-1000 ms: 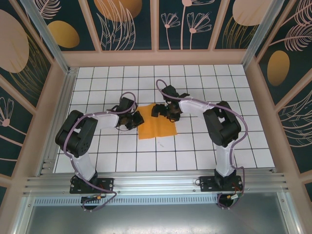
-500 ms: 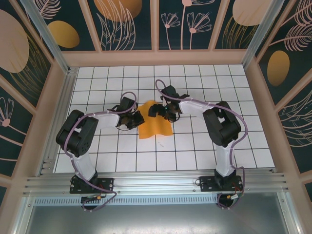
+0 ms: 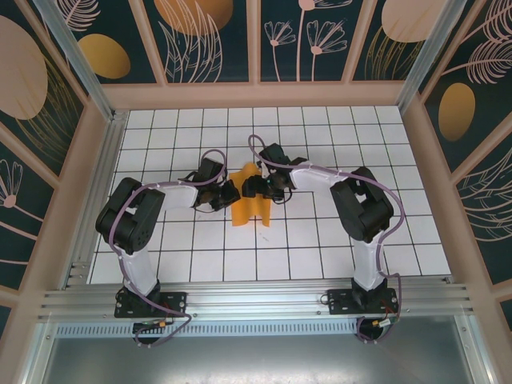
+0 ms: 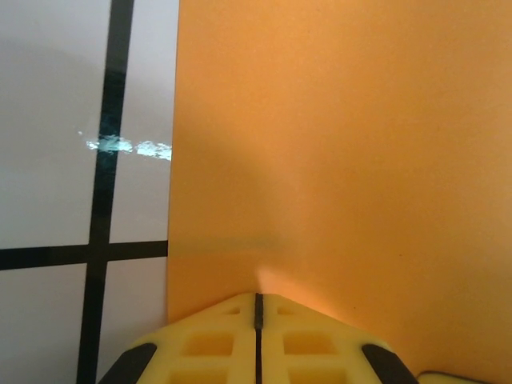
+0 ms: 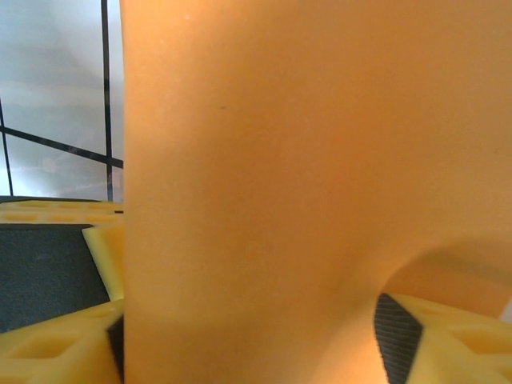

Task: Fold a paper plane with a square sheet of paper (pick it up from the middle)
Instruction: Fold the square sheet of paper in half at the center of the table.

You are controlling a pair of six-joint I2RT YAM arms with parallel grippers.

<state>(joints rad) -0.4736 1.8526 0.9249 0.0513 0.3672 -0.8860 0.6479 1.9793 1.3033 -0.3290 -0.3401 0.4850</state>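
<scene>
I see both arms bent inward over the table (image 3: 336,240); left tool (image 3: 230,194) pinches the buckled paper and right tool (image 3: 251,188) is closing on it.

Matt orange paper sheet (image 3: 250,202); glossy white tiled table (image 3: 320,240)

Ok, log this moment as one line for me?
stage: first fold | paper: bowed up off table | left gripper: shut on left edge | right gripper: closing on paper

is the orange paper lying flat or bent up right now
Bent up. The square sheet of paper bows between the left hand and right hand, the left shut on an edge, the right still closing.
</scene>
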